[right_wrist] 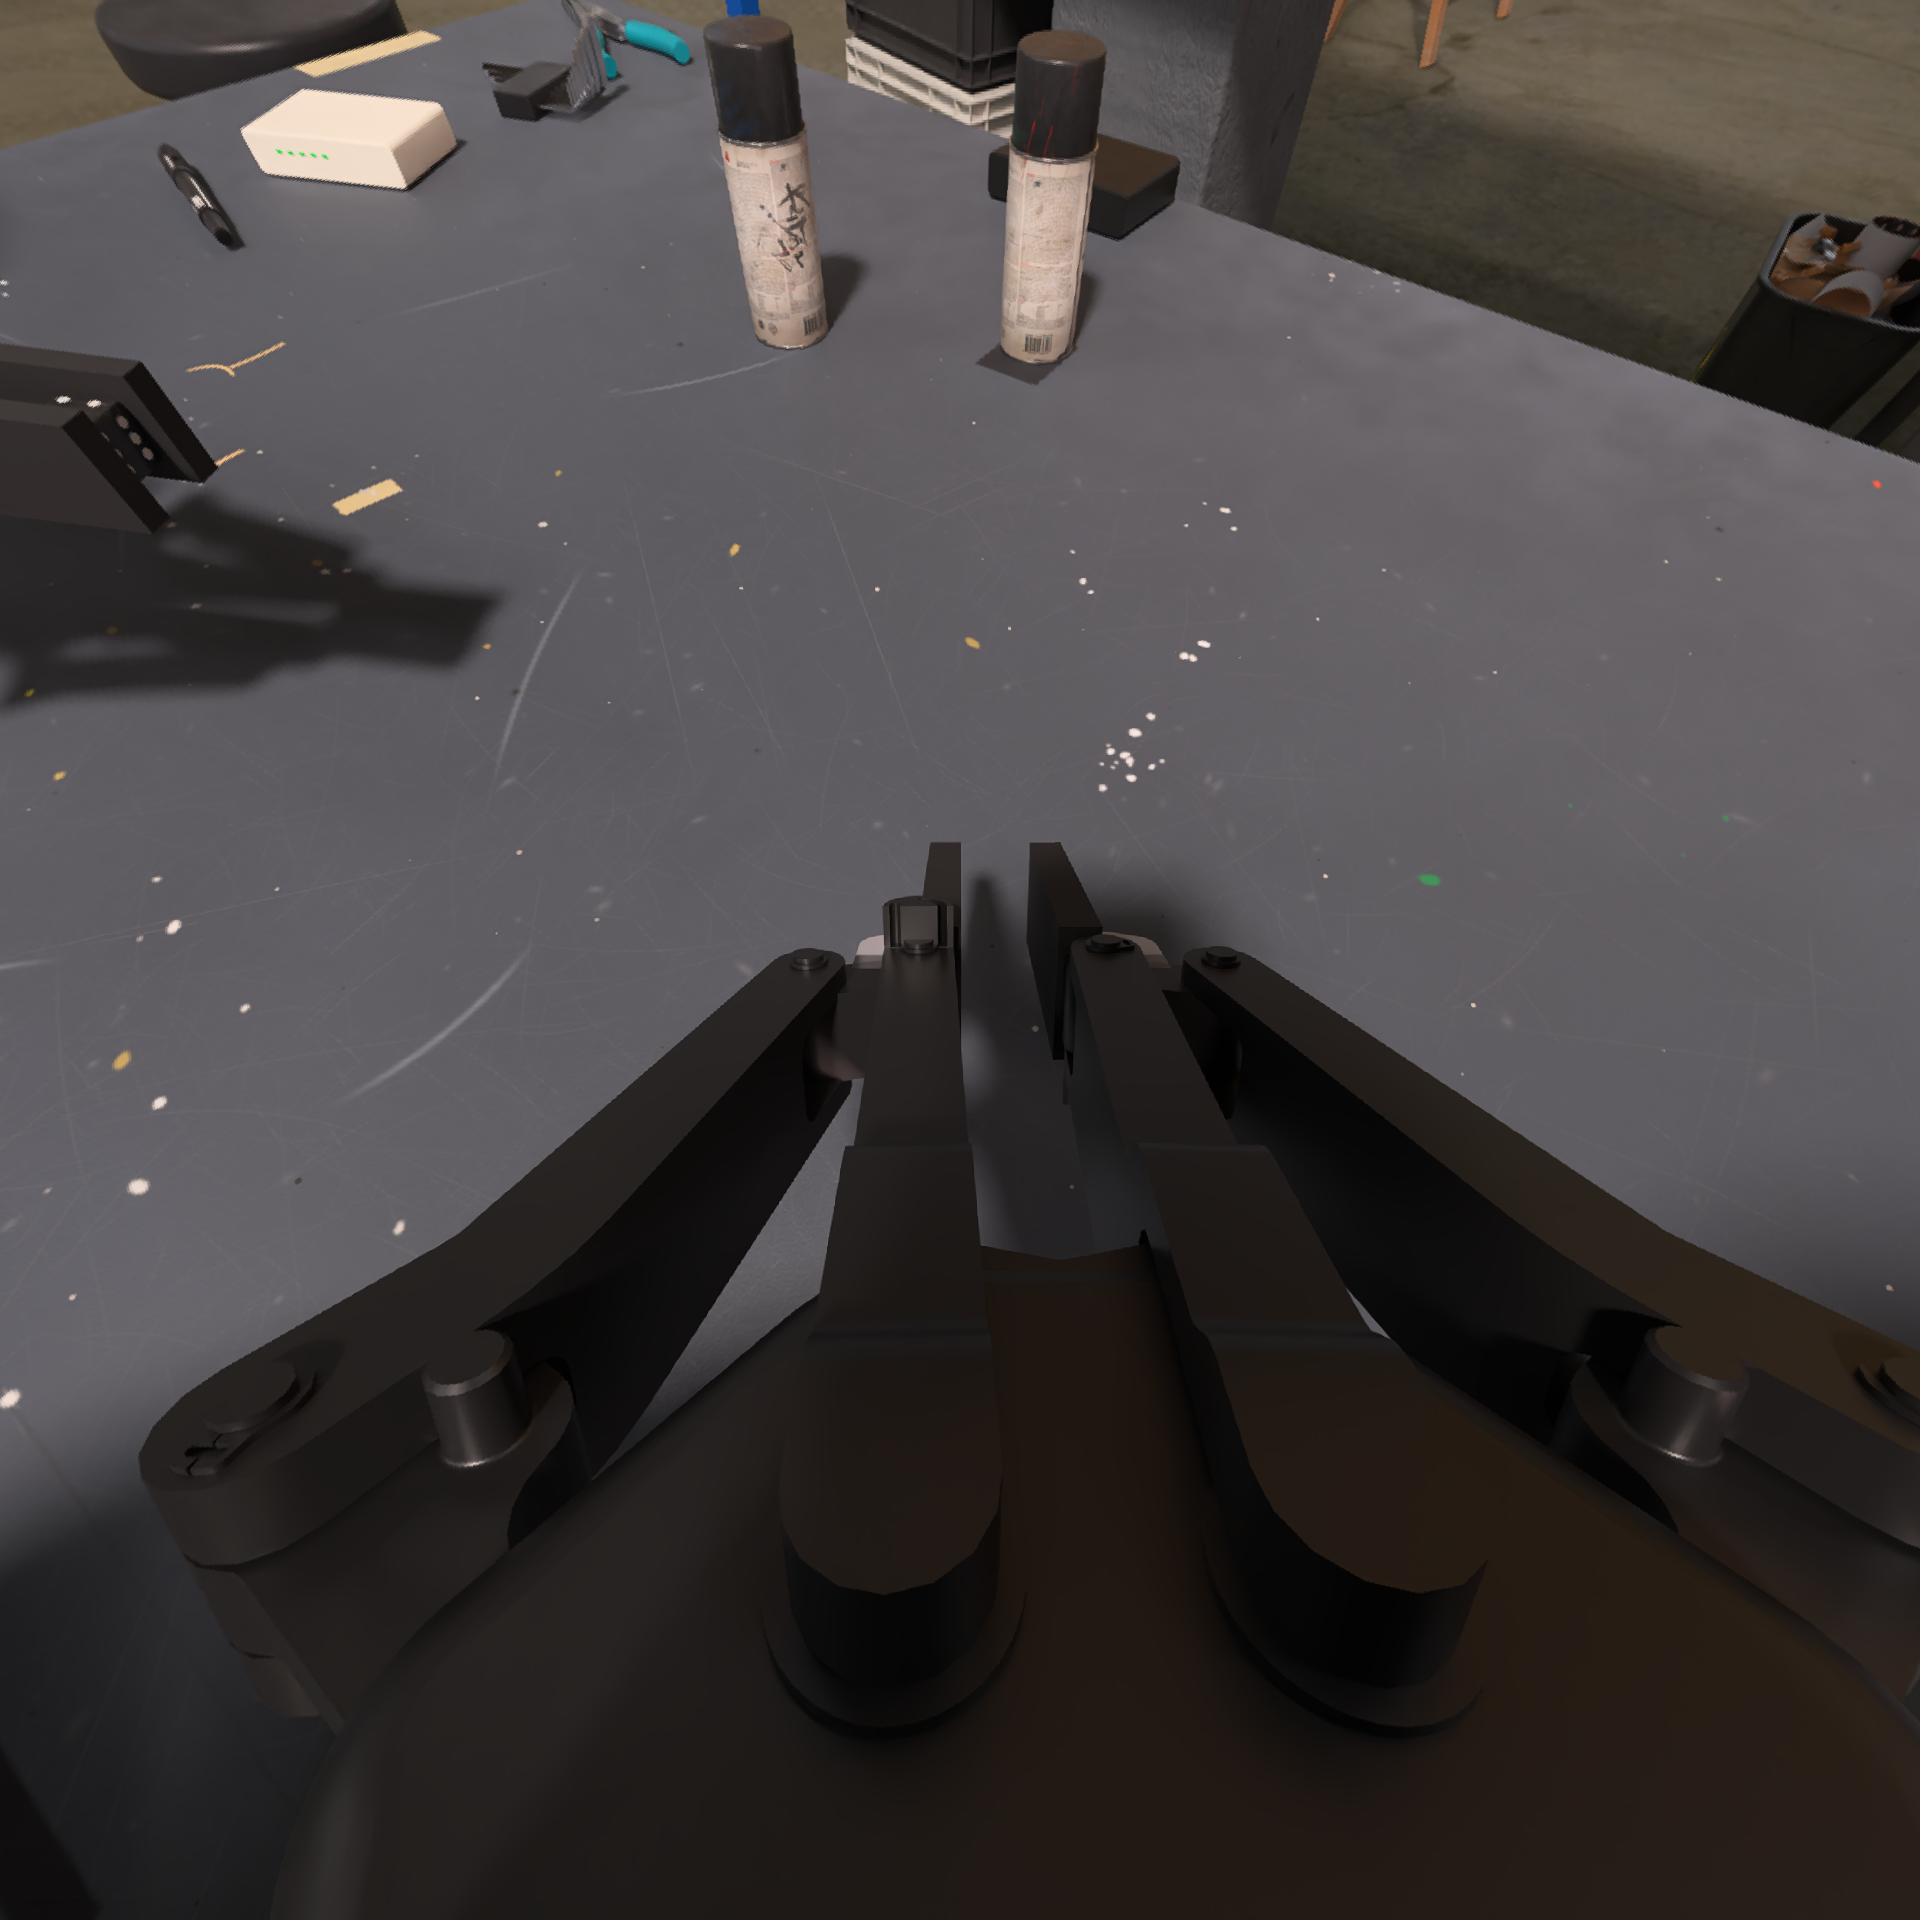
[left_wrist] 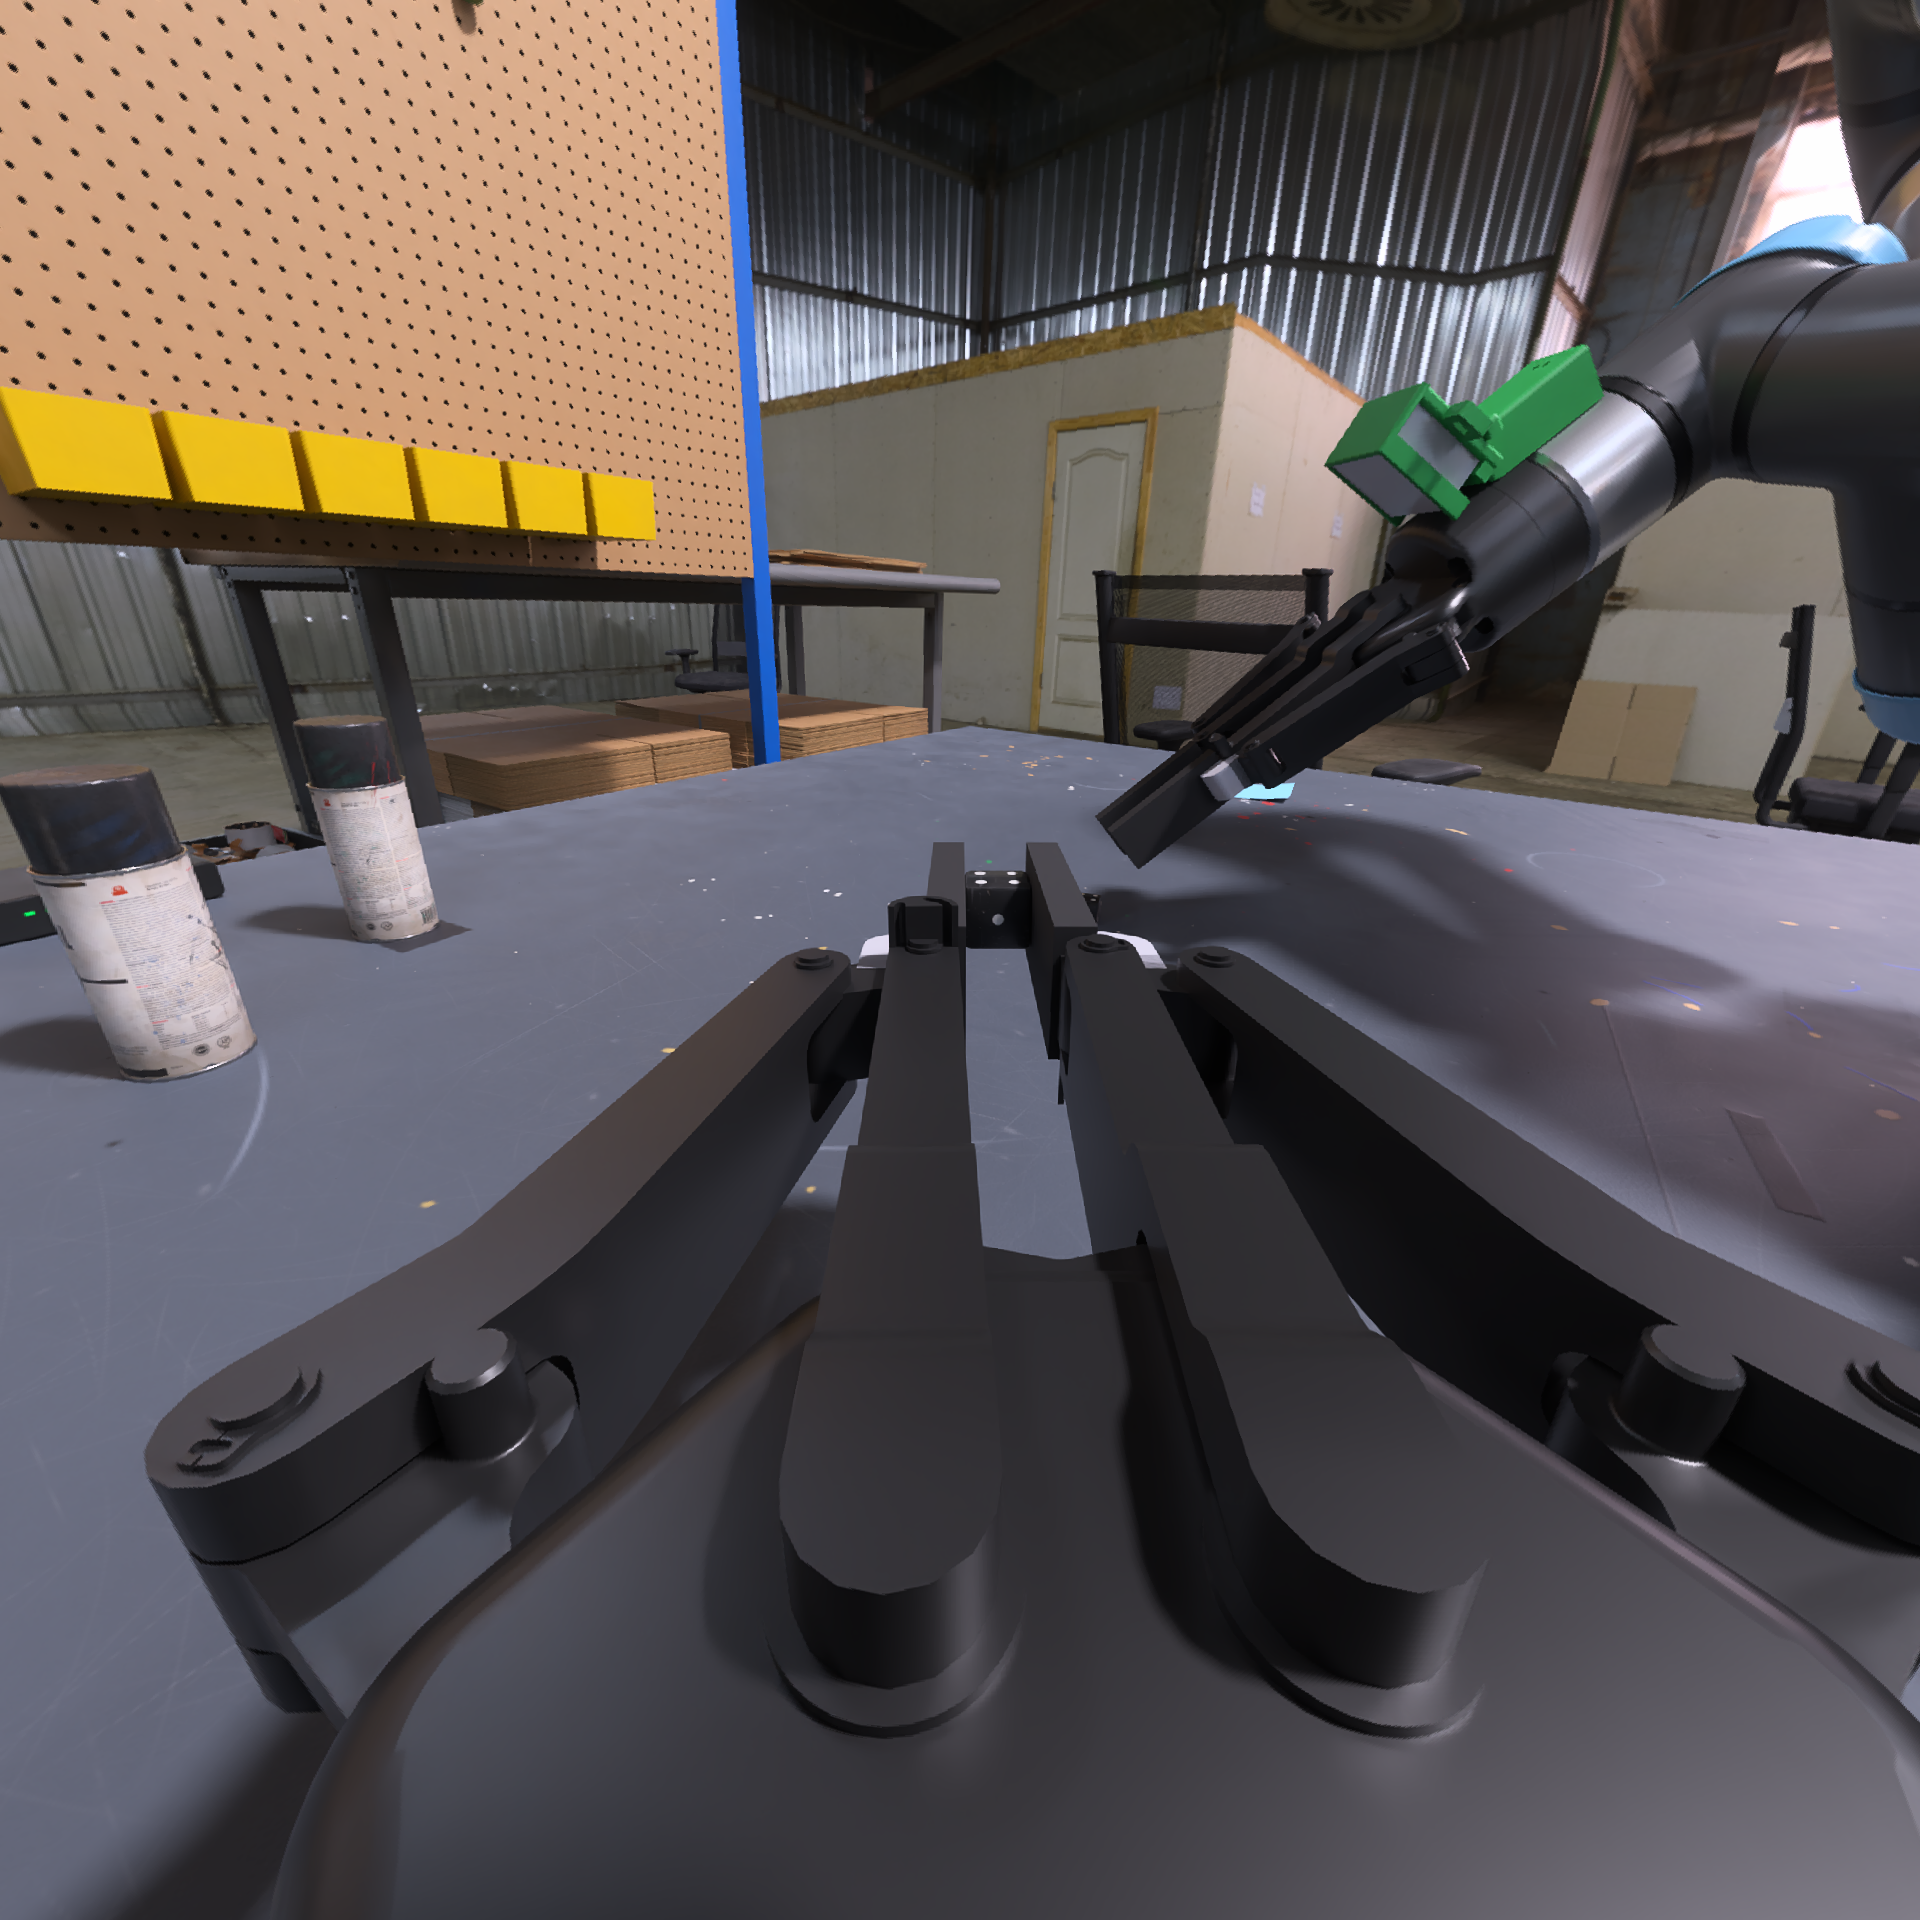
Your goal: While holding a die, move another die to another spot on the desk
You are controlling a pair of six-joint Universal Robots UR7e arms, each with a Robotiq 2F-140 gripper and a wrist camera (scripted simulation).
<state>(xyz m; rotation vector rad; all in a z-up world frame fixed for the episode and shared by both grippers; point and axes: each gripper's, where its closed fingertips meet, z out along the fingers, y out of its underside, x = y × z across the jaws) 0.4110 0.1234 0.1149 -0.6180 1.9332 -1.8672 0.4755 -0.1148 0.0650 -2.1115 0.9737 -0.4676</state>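
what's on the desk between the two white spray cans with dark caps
Bare grey desk top: in the right wrist view nothing stands between the left spray can and the right spray can; the small dark box lies behind the right one.

two low wrist views facing across one shared desk [left_wrist: 520, 1143]

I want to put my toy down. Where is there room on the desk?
The wide bare middle of the desk, between the spray cans and the right gripper, is free. The far corner is crowded: white box, pen, pliers. The left gripper, holding a die, fills the left edge.
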